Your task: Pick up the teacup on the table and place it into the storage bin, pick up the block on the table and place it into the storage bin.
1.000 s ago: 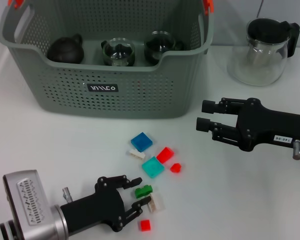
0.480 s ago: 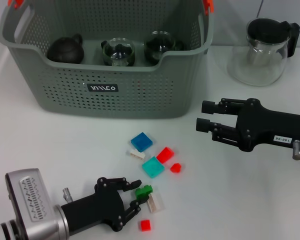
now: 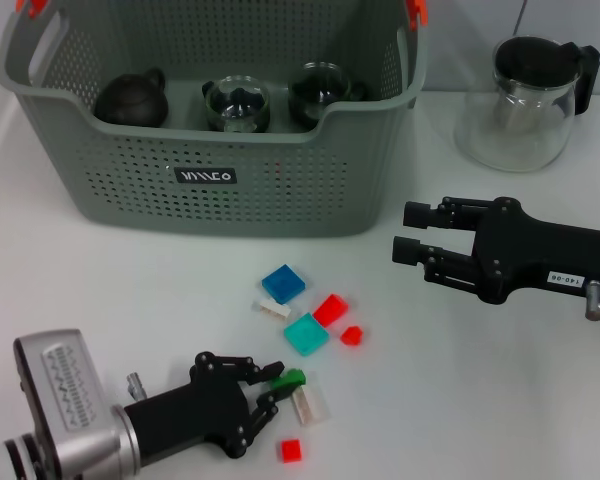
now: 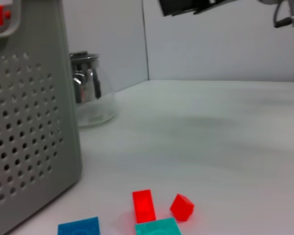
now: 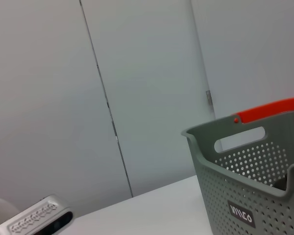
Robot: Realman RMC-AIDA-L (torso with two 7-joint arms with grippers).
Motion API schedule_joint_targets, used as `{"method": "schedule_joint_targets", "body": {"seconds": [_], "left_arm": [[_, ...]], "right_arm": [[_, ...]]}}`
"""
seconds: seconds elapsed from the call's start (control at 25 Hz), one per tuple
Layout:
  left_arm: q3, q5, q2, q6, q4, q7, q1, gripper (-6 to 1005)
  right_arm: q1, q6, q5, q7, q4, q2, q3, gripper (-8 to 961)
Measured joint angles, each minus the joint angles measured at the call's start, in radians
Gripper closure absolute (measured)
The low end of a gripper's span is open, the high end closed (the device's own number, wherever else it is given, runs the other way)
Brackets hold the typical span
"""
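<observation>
The left tool (image 3: 273,390) lies low near the front edge of the table (image 3: 100,290), its fingers closing on a small green block (image 3: 289,379). Just beside it sit a clear block (image 3: 309,404) and a small red cube (image 3: 290,450). Farther toward the table's middle lie a teal tile (image 3: 305,334), a red tile (image 3: 330,309), a little red piece (image 3: 351,336), a blue tile (image 3: 283,284) and a white piece (image 3: 272,308).

The right tool (image 3: 412,231) hovers over the right side of the table, its fingers released with a gap between them, holding nothing.

The storage bin (image 3: 220,175), grey-green and perforated with orange clips on its rim, stands at the back left. Inside are a dark teapot (image 3: 132,99) and two glass teacups (image 3: 237,104), side by side.

A glass pitcher (image 3: 525,100) with a black lid stands at the back right.

The left wrist view shows the pitcher beyond the bin's wall and the red, teal and blue pieces up close, but not the green block. The right wrist view shows the bin's handle cut-out and black label.
</observation>
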Motion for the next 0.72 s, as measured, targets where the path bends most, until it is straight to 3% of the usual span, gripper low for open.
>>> {"method": "schedule_joint_targets", "body": {"seconds": [0.36, 0.56, 0.72], "left_arm": [[0.008, 0.008, 0.007, 0.032, 0.016, -0.067, -0.006, 847], [-0.005, 0.002, 0.009, 0.175, 0.133, -0.181, 0.036, 841], [-0.070, 0.000, 0.015, 0.301, 0.235, -0.299, 0.052, 837]], "right_arm": [[-0.004, -0.006, 0.000, 0.000, 0.000, -0.001, 0.000, 436], [-0.004, -0.006, 0.000, 0.000, 0.000, -0.002, 0.000, 436], [-0.001, -0.006, 0.000, 0.000, 0.000, -0.002, 0.000, 435]]}}
